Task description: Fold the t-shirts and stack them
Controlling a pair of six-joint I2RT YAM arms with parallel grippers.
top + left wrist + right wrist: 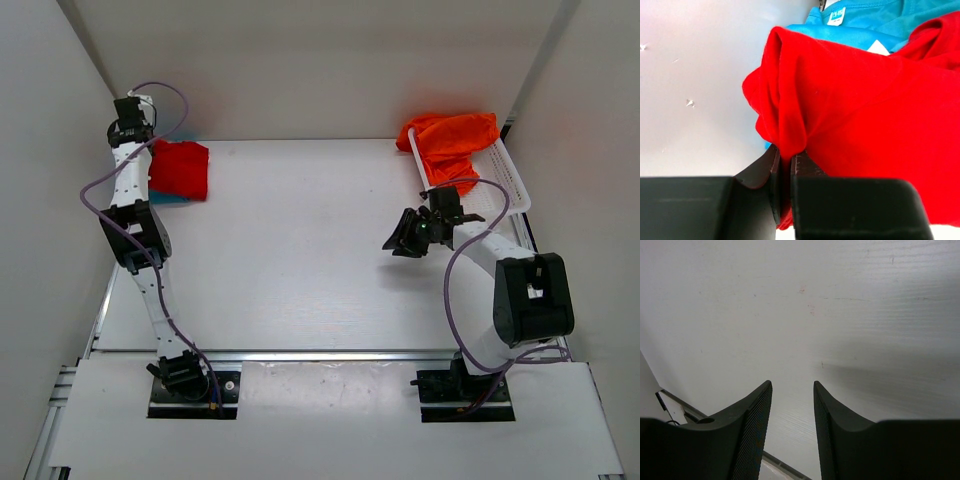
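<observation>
Red t-shirt (865, 115): left hand (786, 167) pinches its bunched fold, teal t-shirt (875, 22) beneath.
Best to lower it squarely and release gently; right hand (792, 415), jaws partly apart, holds nothing.

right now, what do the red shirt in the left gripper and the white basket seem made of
Red t-shirt: soft matte knit cloth, likely cotton jersey; it bunches into limp folds where the left gripper pinches it.
Basket: white, probably rigid plastic; its open mesh wall holds a straight shape. Its sheen is too small to judge.
</observation>
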